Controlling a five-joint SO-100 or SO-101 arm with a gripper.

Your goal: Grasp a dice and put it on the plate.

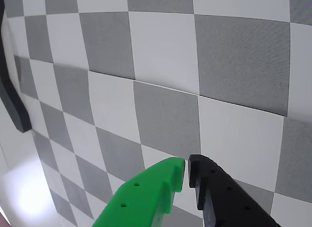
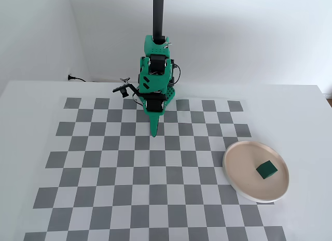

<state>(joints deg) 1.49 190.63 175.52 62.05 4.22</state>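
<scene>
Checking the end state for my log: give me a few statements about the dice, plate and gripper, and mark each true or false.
1. The dice lies on the plate. True.
2. The gripper holds the dice. False: the fingers are shut on nothing, far from the dice.
3. In the fixed view the plate sits at the checkered mat's right edge. True.
4. The gripper hovers directly over the plate. False: it points down at the mat near the arm's base.
</scene>
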